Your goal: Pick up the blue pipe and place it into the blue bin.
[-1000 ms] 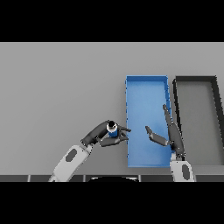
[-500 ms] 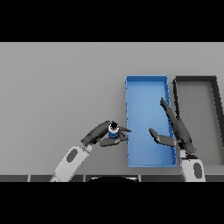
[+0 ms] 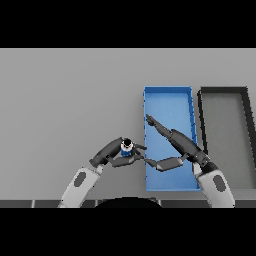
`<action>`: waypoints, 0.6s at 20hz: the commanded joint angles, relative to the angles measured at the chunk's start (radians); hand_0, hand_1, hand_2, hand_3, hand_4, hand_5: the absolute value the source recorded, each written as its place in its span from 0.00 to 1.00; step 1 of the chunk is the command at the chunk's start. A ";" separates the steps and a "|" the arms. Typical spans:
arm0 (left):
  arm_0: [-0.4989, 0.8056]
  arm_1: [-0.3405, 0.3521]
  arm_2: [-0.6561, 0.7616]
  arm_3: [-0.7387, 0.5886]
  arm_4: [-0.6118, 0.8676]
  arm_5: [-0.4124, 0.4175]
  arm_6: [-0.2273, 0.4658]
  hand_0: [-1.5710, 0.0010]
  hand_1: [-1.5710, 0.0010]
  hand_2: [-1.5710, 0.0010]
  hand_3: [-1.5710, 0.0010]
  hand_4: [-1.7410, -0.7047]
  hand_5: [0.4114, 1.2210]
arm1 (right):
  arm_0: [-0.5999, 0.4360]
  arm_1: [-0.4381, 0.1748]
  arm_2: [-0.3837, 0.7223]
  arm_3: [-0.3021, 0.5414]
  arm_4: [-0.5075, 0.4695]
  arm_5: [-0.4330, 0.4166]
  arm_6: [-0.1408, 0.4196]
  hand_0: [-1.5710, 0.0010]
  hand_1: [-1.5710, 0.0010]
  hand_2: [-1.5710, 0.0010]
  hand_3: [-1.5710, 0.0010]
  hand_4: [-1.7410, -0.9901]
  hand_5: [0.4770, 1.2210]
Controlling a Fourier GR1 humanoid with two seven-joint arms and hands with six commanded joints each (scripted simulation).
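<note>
While our left hand has its fingers curled round the blue pipe, just left of the blue bin above the table, our right hand reaches over the bin, fingers straight and released.

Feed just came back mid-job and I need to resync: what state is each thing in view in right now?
blue pipe: held upright in the left hand, outside the bin, left of it.
left hand: shut on the pipe.
right hand: open, fingers straight, over the blue bin.
blue bin: on the table, nothing inside.
dark bin: right of the blue bin, nothing inside.
</note>
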 commanded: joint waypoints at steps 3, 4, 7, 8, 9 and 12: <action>0.003 -0.010 0.007 0.000 -0.009 -0.013 0.007 0.00 0.00 0.00 0.00 0.26 1.00 | -0.055 0.019 0.039 0.002 -0.055 0.023 0.061 1.00 1.00 1.00 1.00 0.68 0.06; -0.001 -0.020 0.010 0.007 -0.015 -0.014 0.007 0.00 0.00 0.00 0.00 0.26 1.00 | -0.078 0.029 0.055 0.007 -0.069 0.031 0.074 1.00 1.00 1.00 1.00 0.68 0.07; 0.000 -0.023 0.026 0.000 -0.009 -0.042 0.014 0.00 0.00 0.00 0.00 0.26 1.00 | -0.147 0.056 0.109 0.041 -0.062 0.055 0.117 1.00 1.00 1.00 1.00 0.71 0.05; -0.001 -0.025 0.032 0.005 -0.008 -0.050 0.010 0.00 0.00 0.00 0.00 0.26 1.00 | -0.172 0.057 0.109 0.060 -0.061 0.065 0.122 1.00 1.00 1.00 1.00 0.72 0.05; 0.010 -0.031 0.028 -0.007 -0.005 -0.060 0.007 0.00 0.00 0.00 0.00 0.26 1.00 | -0.207 0.081 0.122 0.092 -0.053 0.065 0.130 1.00 1.00 1.00 1.00 0.73 0.05; 0.008 -0.035 0.050 0.005 0.008 -0.092 0.009 0.00 0.00 0.00 0.00 0.26 1.00 | -0.250 0.119 0.147 0.131 -0.078 0.086 0.144 1.00 1.00 1.00 1.00 0.72 0.05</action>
